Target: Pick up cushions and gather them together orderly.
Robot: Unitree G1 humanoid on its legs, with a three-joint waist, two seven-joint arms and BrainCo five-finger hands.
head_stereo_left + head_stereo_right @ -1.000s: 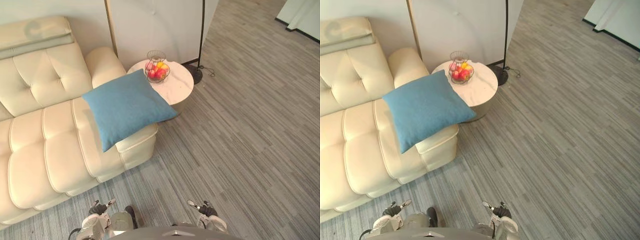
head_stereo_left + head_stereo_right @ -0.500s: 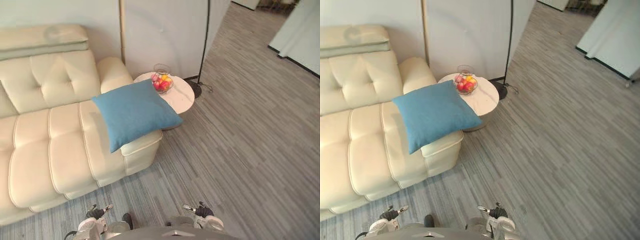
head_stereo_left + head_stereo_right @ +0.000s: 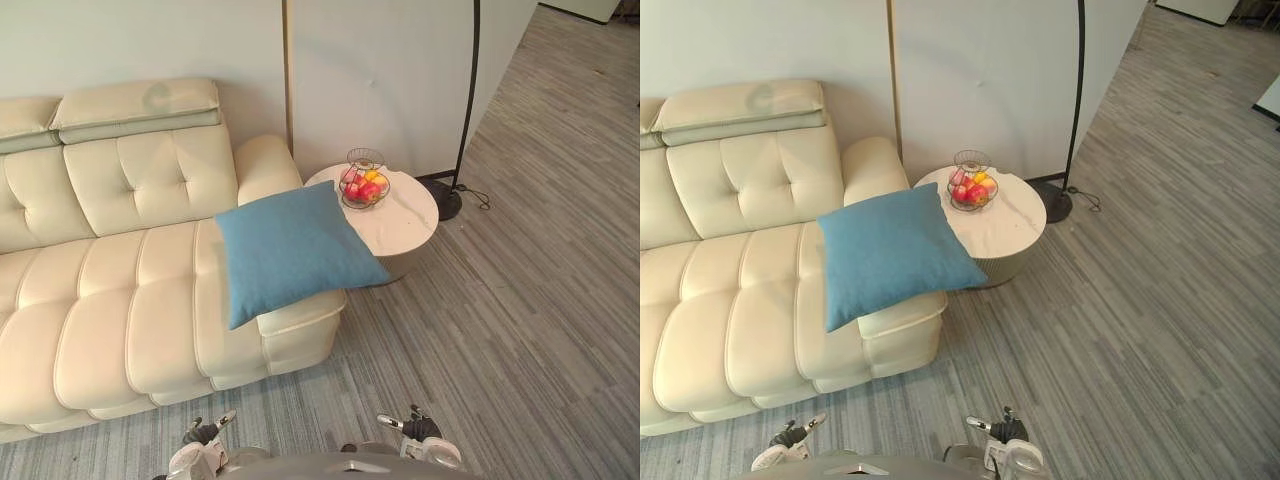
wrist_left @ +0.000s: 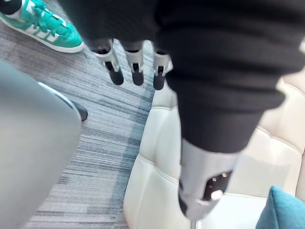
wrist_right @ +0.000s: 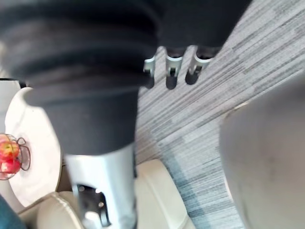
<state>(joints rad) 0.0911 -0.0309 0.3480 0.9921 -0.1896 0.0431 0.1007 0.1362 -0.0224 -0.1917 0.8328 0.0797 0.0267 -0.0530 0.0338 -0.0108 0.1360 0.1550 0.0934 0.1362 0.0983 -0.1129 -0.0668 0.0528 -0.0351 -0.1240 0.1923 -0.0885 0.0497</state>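
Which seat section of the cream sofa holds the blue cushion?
The end section beside the round white table; only it bears the square blue fabric cushion.

The cushion lies on the right end of the sofa, its corner reaching the side table just right of it, which carries a fruit basket; a floor lamp stands behind.

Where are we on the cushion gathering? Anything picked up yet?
Done: nothing visibly gathered. The square blue fabric cushion lies on the end of the cream leather sofa next to the round white side table. In hand: nothing; the left hand and right hand hang low, fingers straight, empty. Left: approach, grasp that cushion and place it neatly.
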